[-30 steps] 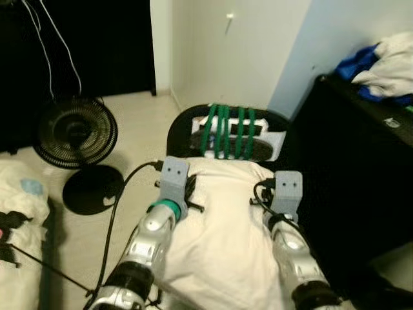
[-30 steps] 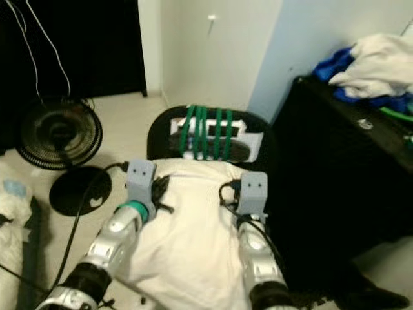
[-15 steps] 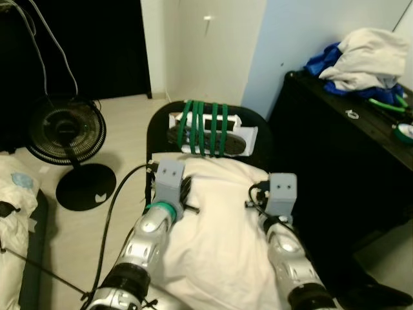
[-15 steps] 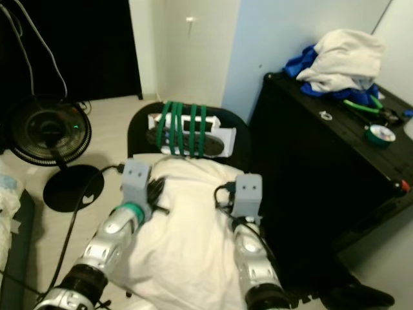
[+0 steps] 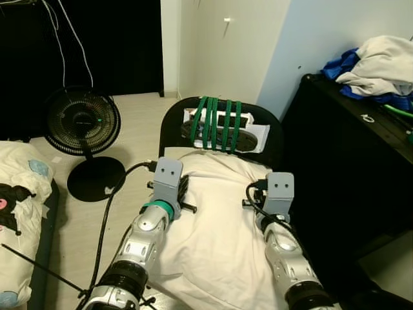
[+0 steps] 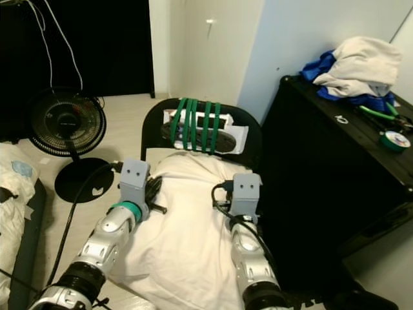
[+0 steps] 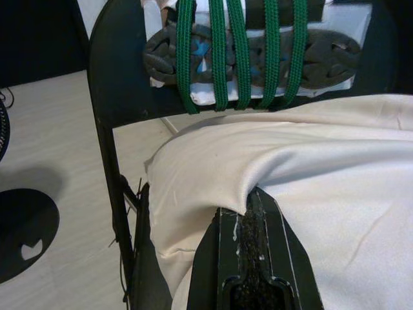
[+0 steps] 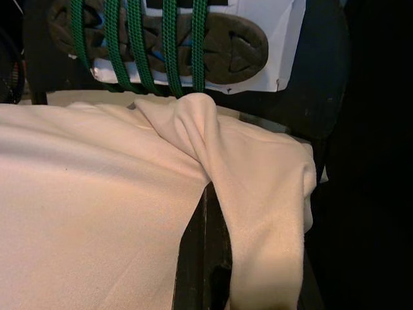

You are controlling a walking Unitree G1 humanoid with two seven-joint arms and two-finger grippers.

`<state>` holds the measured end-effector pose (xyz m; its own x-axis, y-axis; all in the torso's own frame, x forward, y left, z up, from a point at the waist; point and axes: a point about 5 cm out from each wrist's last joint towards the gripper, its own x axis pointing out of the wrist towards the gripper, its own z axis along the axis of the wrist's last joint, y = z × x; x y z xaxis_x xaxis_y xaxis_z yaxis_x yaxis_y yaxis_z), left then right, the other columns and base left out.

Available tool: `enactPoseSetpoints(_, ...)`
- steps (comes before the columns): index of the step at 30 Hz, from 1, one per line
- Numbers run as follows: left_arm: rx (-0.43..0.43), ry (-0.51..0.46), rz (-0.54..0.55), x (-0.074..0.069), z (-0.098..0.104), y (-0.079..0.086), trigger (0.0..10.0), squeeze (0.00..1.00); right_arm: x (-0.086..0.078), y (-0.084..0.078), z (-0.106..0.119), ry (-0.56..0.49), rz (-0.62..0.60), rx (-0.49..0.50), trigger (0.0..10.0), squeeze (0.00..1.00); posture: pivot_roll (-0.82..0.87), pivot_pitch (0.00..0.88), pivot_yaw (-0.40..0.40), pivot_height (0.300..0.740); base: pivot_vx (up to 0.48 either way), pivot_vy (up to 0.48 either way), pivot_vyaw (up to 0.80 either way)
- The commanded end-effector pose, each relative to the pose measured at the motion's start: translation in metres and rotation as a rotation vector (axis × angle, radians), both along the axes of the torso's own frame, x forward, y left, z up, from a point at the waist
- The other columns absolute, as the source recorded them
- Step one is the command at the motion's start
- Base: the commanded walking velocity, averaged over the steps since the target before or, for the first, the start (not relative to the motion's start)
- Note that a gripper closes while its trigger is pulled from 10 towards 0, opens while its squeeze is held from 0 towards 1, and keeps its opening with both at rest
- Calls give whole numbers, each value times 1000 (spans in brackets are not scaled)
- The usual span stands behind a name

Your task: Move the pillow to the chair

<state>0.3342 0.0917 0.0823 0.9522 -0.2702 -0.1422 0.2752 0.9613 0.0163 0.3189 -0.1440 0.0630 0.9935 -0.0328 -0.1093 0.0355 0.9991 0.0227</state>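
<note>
Both hands, left hand (image 7: 248,213) and right hand (image 8: 210,213), pinch the pillow (image 5: 216,226) over the chair (image 5: 171,126); lower it level before letting go.

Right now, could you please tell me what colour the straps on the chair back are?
The straps are green, clearest in the left wrist view.

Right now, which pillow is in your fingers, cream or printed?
The plain cream pillow, pinched by both grippers at the chair; the printed one lies left.
</note>
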Motion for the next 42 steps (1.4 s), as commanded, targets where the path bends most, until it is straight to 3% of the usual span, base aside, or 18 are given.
enactPoseSetpoints(1,16,-26,2,2,3,-1,10000,0,3,-4,8,-49,-22,18,10000,0,-78,0,1,731,0,0,0)
enactPoseSetpoints(24,32,-5,13,1,-2,-1,10000,0,3,-5,8,-46,-25,1,10000,0,-84,0,-5,637,0,0,0)
enactPoseSetpoints(42,37,-1,20,3,0,0,10000,0,3,-6,8,-46,-31,4,10000,0,-81,0,4,609,0,0,-23)
